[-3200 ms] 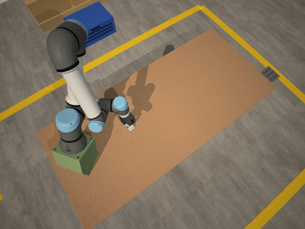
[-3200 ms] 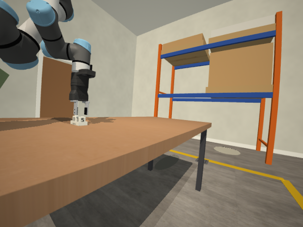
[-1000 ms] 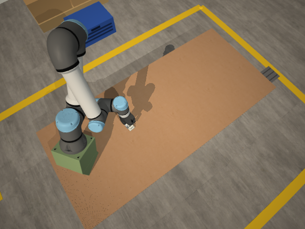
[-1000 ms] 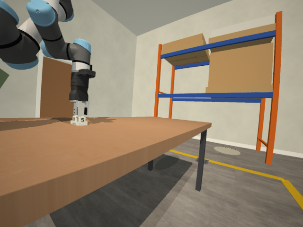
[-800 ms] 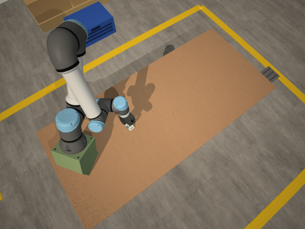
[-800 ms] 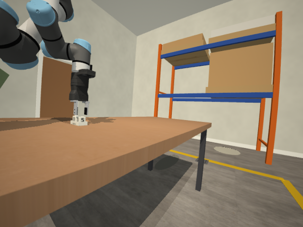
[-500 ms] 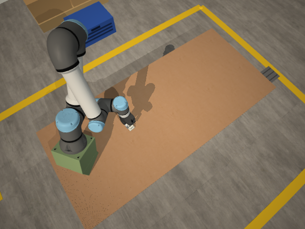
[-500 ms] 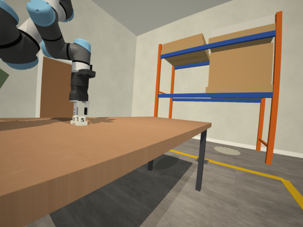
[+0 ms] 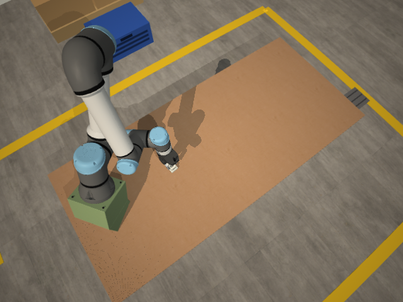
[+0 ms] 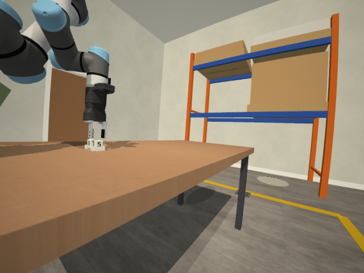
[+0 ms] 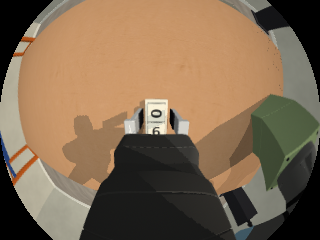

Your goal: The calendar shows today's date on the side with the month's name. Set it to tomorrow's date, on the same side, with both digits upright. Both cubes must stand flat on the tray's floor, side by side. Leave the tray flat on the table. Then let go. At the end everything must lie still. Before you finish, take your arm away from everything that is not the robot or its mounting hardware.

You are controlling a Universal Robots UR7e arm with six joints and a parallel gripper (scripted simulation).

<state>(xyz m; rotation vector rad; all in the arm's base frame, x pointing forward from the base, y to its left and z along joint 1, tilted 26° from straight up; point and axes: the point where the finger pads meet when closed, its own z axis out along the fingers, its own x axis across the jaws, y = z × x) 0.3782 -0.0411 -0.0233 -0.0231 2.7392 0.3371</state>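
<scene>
Looks like we're in a workshop or warehouse-type room: orange-and-blue racking [image 10: 333, 102] with big cardboard boxes [image 10: 289, 83] well beyond the gripper [image 9: 172, 166] [image 10: 97, 137] [image 11: 156, 115], plus yellow floor tape [image 9: 182, 55] [image 10: 282, 201] around our table [image 9: 247, 136] [image 10: 147, 164] [image 11: 150, 60].

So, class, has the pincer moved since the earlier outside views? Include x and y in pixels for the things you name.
No visible movement: the pincer [image 9: 172, 166] [image 10: 97, 135] [image 11: 156, 115] hangs above the same spot on the table [image 9: 247, 136] [image 10: 164, 164] [image 11: 210, 55].
</scene>
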